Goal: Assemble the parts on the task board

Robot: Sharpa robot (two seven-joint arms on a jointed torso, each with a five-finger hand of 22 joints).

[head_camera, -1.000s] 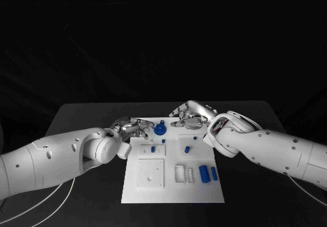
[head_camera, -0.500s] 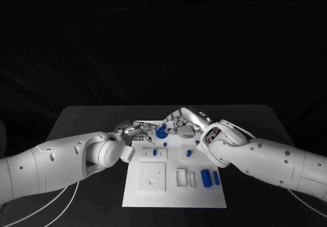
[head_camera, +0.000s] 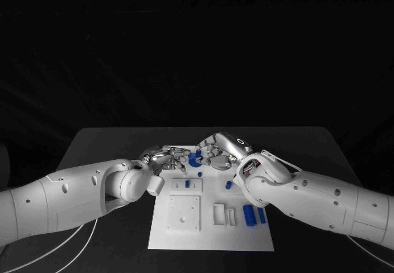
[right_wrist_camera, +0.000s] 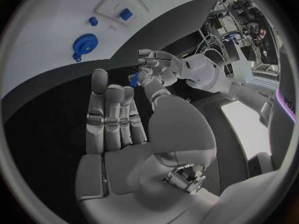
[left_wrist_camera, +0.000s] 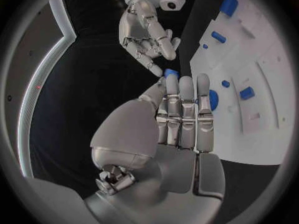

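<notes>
MOVED: both robot hands have been closing in together over the task board [head_camera: 209, 227] far edge | LEFT: left robot hand [head_camera: 168, 157] is pinching a small blue part [right_wrist_camera: 134, 78] | RIGHT: right robot hand [head_camera: 215, 152] is close beside it, empty | RISK: part slipping during handover, since the pinch is thin.

**Dark room around a black table**

A black table [head_camera: 107, 142] stands in the middle of a very dark space. Behind it the backdrop [head_camera: 197, 62] is black and nearly featureless, with faint folds like cloth. The right wrist view shows a cluttered corner with cables and equipment [right_wrist_camera: 239, 27], too small to make out, and a pale, brightly lit surface [right_wrist_camera: 246, 122] beside it.
</notes>
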